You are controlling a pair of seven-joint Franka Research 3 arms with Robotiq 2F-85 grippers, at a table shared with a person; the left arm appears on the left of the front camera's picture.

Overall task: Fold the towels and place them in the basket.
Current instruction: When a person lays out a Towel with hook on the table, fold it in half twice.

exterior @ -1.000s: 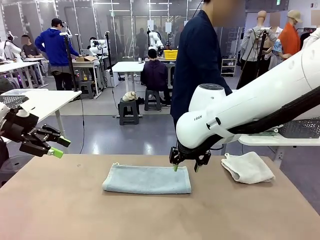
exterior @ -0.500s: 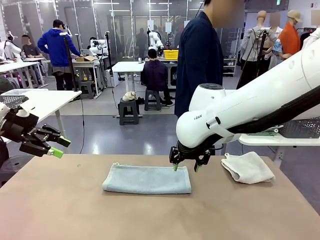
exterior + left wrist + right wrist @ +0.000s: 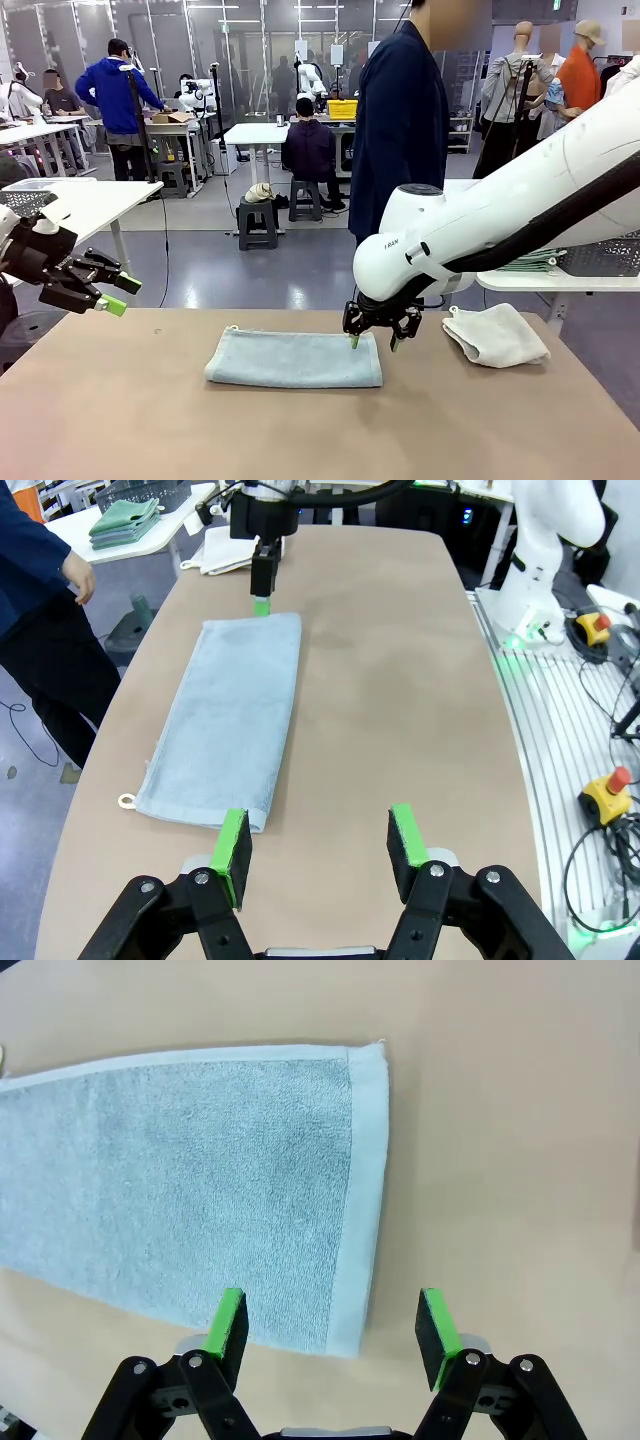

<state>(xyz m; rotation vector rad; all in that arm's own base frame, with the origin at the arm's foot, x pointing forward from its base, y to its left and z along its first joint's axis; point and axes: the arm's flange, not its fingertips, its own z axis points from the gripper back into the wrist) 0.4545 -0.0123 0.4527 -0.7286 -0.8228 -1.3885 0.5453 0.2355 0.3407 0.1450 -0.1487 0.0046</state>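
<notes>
Looks like I'm lining up the next fold on the pale blue-grey towel (image 3: 294,359) — it's lying flat as a long strip mid-table, the white towel (image 3: 496,334) bunched off by the right edge. My right gripper (image 3: 372,343) hangs jaws apart, holding nothing, straddling that towel's right end, so next it drops and pinches. My left gripper (image 3: 112,293) waits spread and empty — off the left end.

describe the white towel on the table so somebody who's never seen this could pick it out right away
On the tan table, look toward the robot's right, past the right tool. The white towel lies there, loosely folded. The pale blue-grey towel beside it lies flat mid-table.
</notes>
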